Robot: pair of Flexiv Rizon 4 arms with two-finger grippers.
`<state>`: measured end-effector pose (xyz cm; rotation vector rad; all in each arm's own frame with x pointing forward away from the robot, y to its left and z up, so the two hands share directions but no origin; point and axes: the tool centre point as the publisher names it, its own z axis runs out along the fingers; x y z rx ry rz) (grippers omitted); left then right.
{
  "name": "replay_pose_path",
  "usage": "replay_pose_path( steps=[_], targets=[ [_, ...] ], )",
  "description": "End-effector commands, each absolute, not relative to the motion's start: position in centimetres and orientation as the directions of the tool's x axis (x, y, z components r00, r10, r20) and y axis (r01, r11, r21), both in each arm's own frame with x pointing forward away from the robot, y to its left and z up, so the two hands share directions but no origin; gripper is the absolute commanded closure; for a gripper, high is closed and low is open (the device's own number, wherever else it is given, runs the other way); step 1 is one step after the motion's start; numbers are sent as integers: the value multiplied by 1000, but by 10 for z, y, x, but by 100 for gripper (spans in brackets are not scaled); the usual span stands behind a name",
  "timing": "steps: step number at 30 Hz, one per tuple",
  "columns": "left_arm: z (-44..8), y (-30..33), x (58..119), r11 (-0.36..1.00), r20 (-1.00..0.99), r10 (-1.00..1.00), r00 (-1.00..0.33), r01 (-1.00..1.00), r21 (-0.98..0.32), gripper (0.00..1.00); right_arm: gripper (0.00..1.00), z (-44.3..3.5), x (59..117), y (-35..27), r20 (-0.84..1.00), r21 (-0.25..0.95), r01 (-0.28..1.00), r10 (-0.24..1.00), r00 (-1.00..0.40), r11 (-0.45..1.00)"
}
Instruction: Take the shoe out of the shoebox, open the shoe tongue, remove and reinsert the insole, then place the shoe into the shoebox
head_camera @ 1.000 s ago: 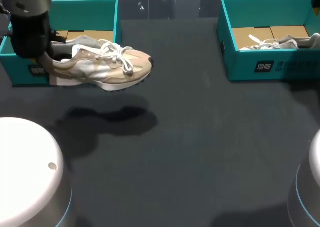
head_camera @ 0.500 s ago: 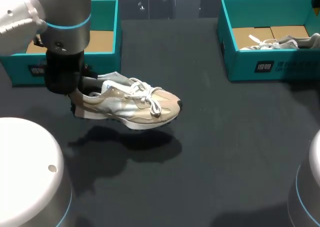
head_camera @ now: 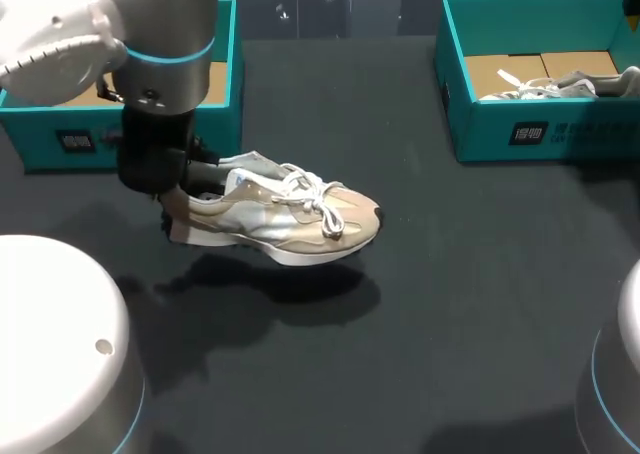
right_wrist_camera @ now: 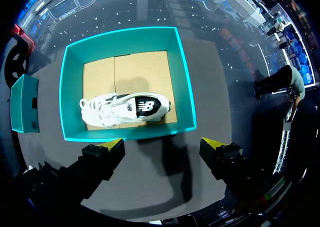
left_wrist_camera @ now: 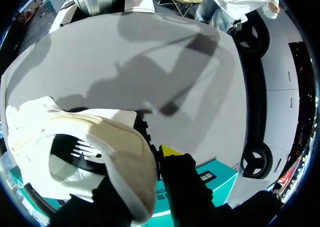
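Now, your left claw (left_wrist_camera: 150,173): clamped on the heel of the shoe (head_camera: 285,219).
Shoe: held clear of the counter (head_camera: 450,304), toe towards your right, its shadow beneath it, just in front of the left shoebox (head_camera: 226,84).
Your right claw (right_wrist_camera: 163,146): fingers spread, gripping nothing, above the right shoebox (right_wrist_camera: 129,132).
Second shoe (right_wrist_camera: 125,109): standing upright inside that box.

Left hand (head_camera: 173,196) pinches the shoe (head_camera: 290,214) aloft — right hand (right_wrist_camera: 162,146) hangs high, fingers spread.
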<state>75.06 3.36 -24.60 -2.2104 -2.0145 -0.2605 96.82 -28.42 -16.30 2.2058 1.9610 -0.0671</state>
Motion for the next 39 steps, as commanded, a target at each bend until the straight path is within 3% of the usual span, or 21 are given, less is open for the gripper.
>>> replay_pose_path(
  steps=[1, 19, 39],
  targets=[
    [-250, 29, 749, -95, 219, 971, 90, 995, 14, 100, 0, -163, 968, -284, -159, 110, 988, 979, 124, -108],
    [-311, -50, 738, -98, 236, 968, 90, 995, 22, 100, 0, -163, 968, -284, -159, 110, 988, 979, 124, -108],
    [-352, -68, 740, -66, 252, 966, 49, 996, 58, 100, 0, -163, 968, -284, -159, 110, 988, 979, 124, -108]
  ],
)
